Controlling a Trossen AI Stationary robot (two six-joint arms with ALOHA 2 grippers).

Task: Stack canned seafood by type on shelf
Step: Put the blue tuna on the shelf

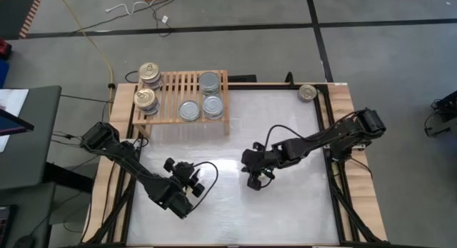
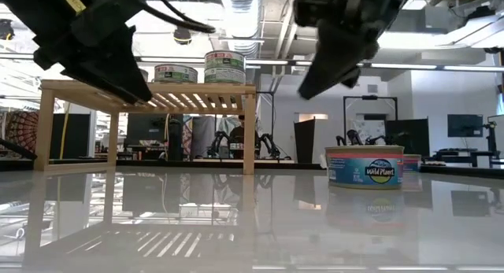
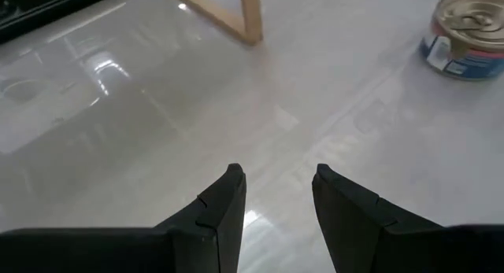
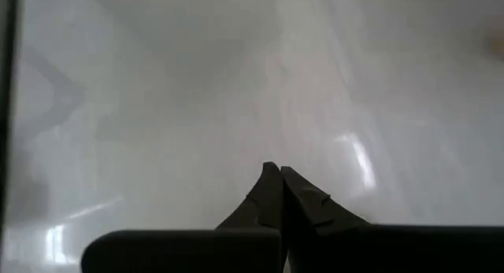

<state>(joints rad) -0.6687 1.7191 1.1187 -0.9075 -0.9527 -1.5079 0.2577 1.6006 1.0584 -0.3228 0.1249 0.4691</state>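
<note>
The light-wood shelf (image 1: pixel 182 98) stands at the table's far left. On its slats sit gold-topped cans (image 1: pixel 148 73) at the left end and silver-topped cans (image 1: pixel 208 82) toward the right. One gold-topped can (image 1: pixel 308 93) with a blue label (image 2: pixel 365 166) rests on its base on the white table at the far right corner; another shows in the left wrist view (image 3: pixel 470 33). My left gripper (image 1: pixel 171 165) hovers open over the near left of the table (image 3: pixel 276 186), nothing between its fingers. My right gripper (image 1: pixel 255 182) hangs shut and empty above the table's middle (image 4: pixel 276 175).
A shelf leg (image 3: pixel 250 17) stands ahead of my left gripper. Wooden borders (image 1: pixel 343 134) frame the white tabletop (image 1: pixel 285 134). Bare table lies between the shelf and the far right can. Cables and grey floor lie beyond the far edge.
</note>
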